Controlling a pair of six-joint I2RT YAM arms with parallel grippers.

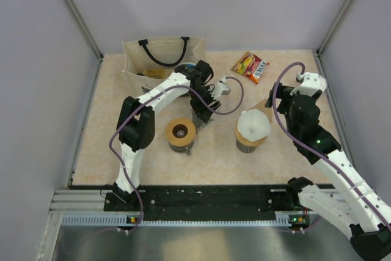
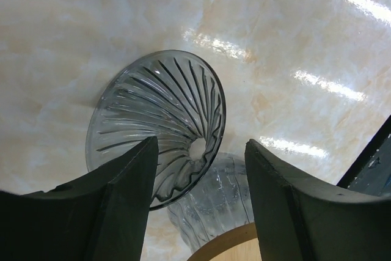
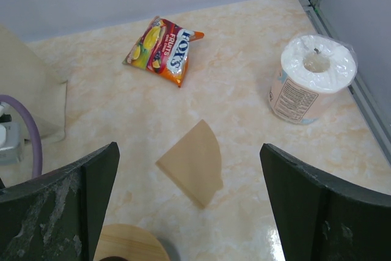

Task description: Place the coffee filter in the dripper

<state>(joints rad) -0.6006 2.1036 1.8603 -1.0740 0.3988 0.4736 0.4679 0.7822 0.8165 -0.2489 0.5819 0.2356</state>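
Note:
A glass jug with a tan collar round a dark centre hole stands just left of my left gripper (image 1: 200,117). In the left wrist view the dripper, a grey ribbed cone (image 2: 153,120) with a centre hole, lies tilted beyond the left gripper (image 2: 200,145). Clear ribbed glass (image 2: 214,203) and a tan ring's edge (image 2: 235,246) sit between the open fingers, touching neither. The coffee filter (image 3: 192,163), a folded brown paper wedge (image 1: 262,107), lies flat on the table. My right gripper (image 3: 188,151) hovers wide open over it (image 1: 274,103).
A white translucent cone (image 1: 252,125) stands on a holder beside the filter. A candy bag (image 1: 250,66) lies at the back and a tote bag (image 1: 162,59) stands at the back left. A toilet roll (image 3: 311,77) stands by the right wall. A purple cable (image 1: 235,99) loops behind the left gripper.

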